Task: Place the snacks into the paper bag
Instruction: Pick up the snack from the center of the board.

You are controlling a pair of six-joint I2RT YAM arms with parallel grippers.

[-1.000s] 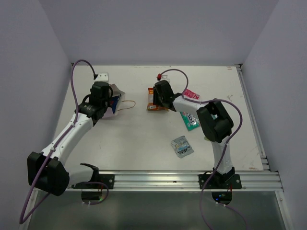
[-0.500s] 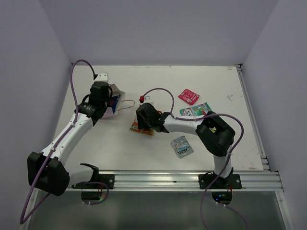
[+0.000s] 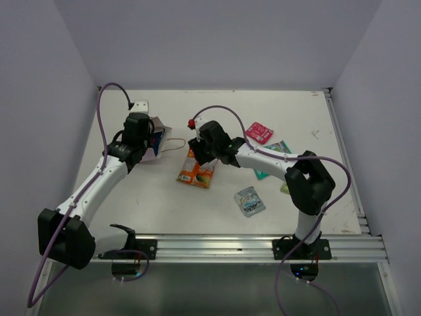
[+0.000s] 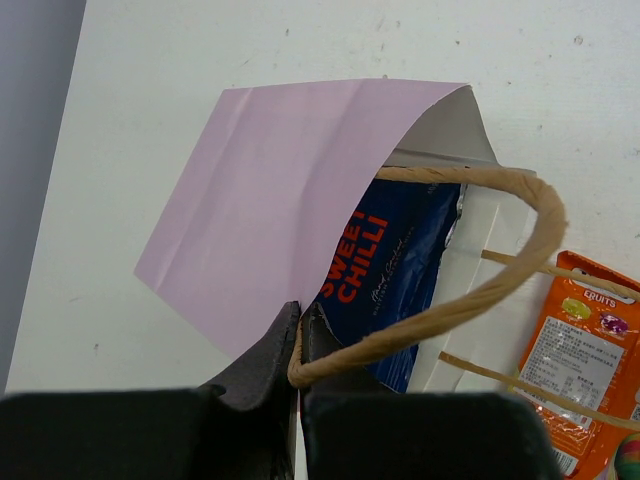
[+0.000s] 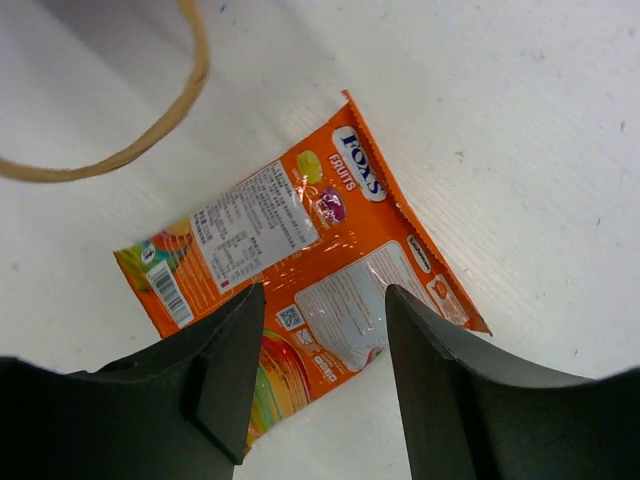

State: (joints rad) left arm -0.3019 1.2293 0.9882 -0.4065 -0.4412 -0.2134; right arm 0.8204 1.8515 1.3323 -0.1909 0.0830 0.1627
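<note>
The pale pink paper bag (image 3: 160, 133) lies on its side at the back left, mouth facing right. My left gripper (image 3: 140, 139) is shut on its lower edge and tan string handle (image 4: 480, 300); the pinch shows in the left wrist view (image 4: 298, 325). A dark blue packet (image 4: 390, 265) sits inside the bag (image 4: 270, 190). The orange packet (image 3: 196, 170) lies flat just right of the bag's mouth and also shows in the left wrist view (image 4: 585, 360). My right gripper (image 3: 200, 153) is open above the orange packet (image 5: 320, 260), fingers apart and empty (image 5: 320, 375).
A pink-red packet (image 3: 258, 132) lies at the back right. A teal-green packet (image 3: 268, 172) is partly under my right arm. A silver-grey packet (image 3: 250, 201) lies nearer the front. A bit of yellow-green (image 3: 284, 189) shows by my right forearm. The bag's second handle (image 5: 150, 140) loops over the table.
My right gripper carried the orange packet from the back middle leftward toward the bag's mouth, let it go and opened above it. The left arm has not moved.
</note>
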